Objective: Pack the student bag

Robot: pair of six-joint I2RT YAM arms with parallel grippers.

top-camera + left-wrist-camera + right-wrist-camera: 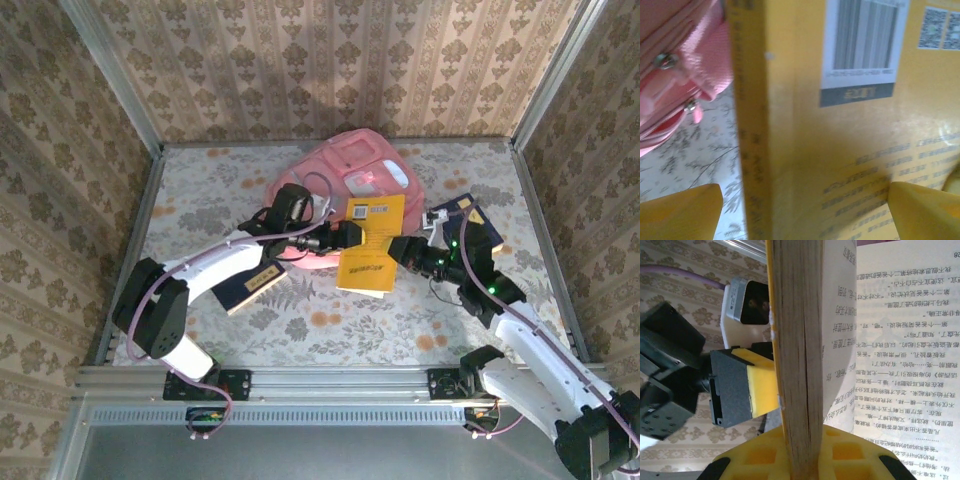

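The pink student bag [350,165] lies at the back middle of the table; its zips [680,75] show in the left wrist view. A yellow book [372,245] hangs in front of it, between the two grippers. My right gripper [400,248] is shut on the book's page block [797,340], which is clamped between the gripper's [802,460] yellow pads, with some pages flopping loose. My left gripper [350,235] is at the book's left side, jaws open wide. The back cover with its barcode [850,140] lies close before the left gripper [802,215], and one of its fingers [760,385] sits next to the cover.
A dark blue book [470,225] lies at the right under my right arm. Another book [250,285] lies under my left arm. The floral table [330,320] is fenced by metal rails and patterned walls.
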